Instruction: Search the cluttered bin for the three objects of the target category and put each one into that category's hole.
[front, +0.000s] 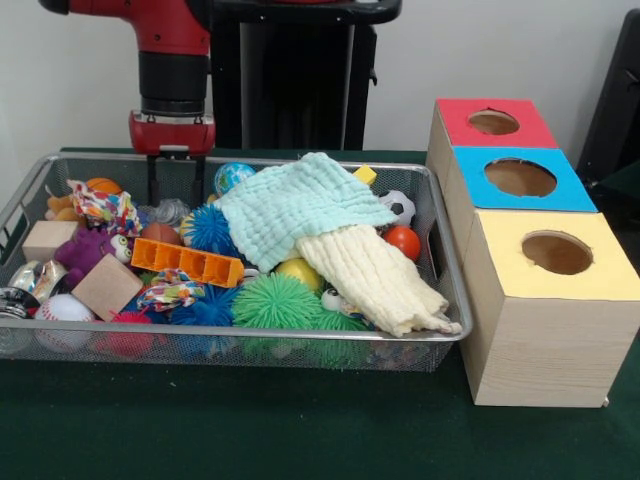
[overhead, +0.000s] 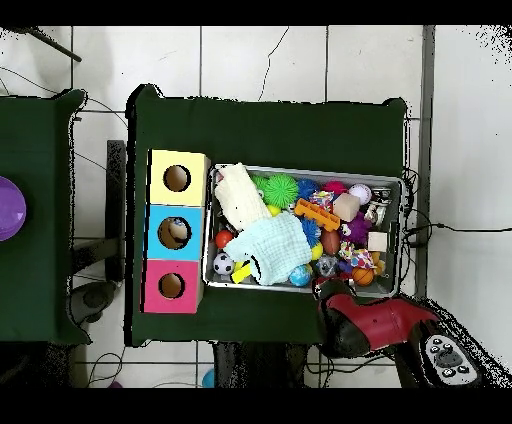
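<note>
Nearest on the green bench (front: 300, 430): yellow-topped box (front: 555, 300), then the blue-topped box's hole (front: 520, 178). Beside them, the bin (front: 250, 345), heaped with toys and two cloths. Hand (front: 175, 190) lowered at the bin's far rim, fingers parted, holding nothing.

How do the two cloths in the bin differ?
The mint cloth is pale green; the cream cloth is pale yellow. The mint cloth lies spread on top, toward the bin's far side; the cream cloth runs out from under it, long and bunched, to the near rim. Both are soft, textured and cover toys.
</note>
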